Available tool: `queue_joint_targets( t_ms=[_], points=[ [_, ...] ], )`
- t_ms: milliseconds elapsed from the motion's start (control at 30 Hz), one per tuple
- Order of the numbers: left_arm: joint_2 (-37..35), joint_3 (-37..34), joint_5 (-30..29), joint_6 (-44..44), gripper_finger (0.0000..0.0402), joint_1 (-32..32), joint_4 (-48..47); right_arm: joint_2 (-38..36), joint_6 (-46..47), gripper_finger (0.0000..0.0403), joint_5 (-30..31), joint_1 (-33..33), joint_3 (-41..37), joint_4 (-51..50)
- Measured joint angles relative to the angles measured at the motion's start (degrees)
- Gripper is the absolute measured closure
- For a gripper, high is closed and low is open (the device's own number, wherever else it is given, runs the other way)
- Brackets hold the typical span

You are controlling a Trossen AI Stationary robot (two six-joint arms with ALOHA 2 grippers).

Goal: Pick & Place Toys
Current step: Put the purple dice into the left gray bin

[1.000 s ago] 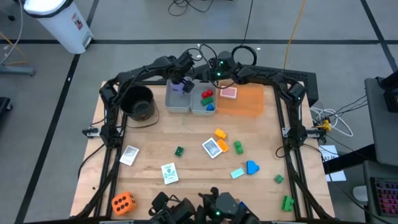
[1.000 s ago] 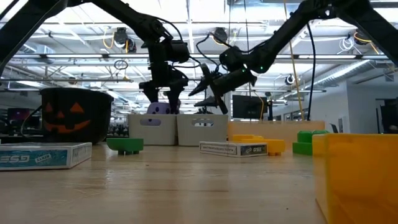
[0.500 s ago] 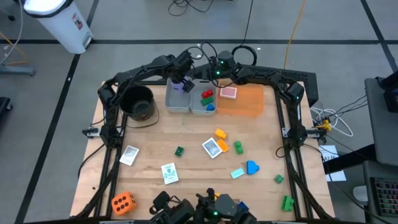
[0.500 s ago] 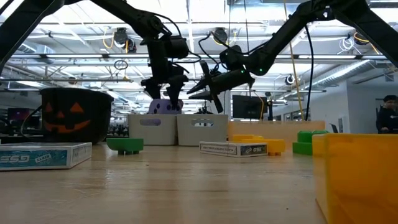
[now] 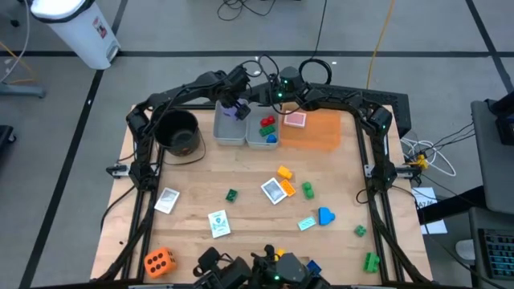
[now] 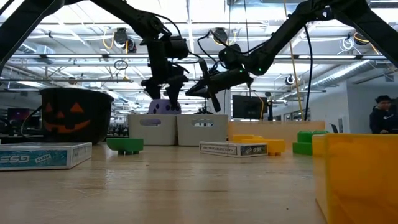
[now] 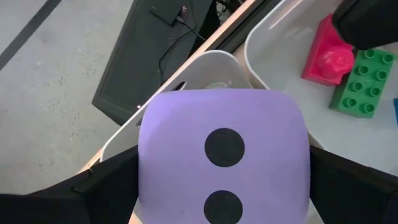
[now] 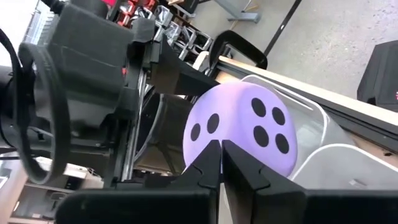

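Two arms over bins: left gripper point(image 5: 234, 108) pinching purple die point(image 7: 224, 155); right gripper point(image 8: 221, 163) pressed together.

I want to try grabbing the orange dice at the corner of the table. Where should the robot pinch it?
Pinch the orange dice across two opposite flat sides, coming straight down from above. It sits alone near the table's corner with space around it, so the fingers probably fit on either side.
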Motion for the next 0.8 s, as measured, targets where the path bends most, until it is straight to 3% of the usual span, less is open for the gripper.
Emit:
queue_joint_targets(
  t_ms=[467,600,800],
  points=[
    [-0.8,0.0,1.8,0.2,0.0002,0.1,0.2,0.0,-3.8,0.0402,0.7,-4.5,0.2,-2.8],
    [-1.4,0.0,1.8,0.2,0.0002,0.1,0.2,1.1,-10.5,0.0402,0.8,-4.7,4.0,-10.7],
    [-1.5,0.0,2.1,1.0,0.0002,0.1,0.5,6.5,-10.4,0.0403,-4.3,-4.5,12.8,-14.6]
  ],
)
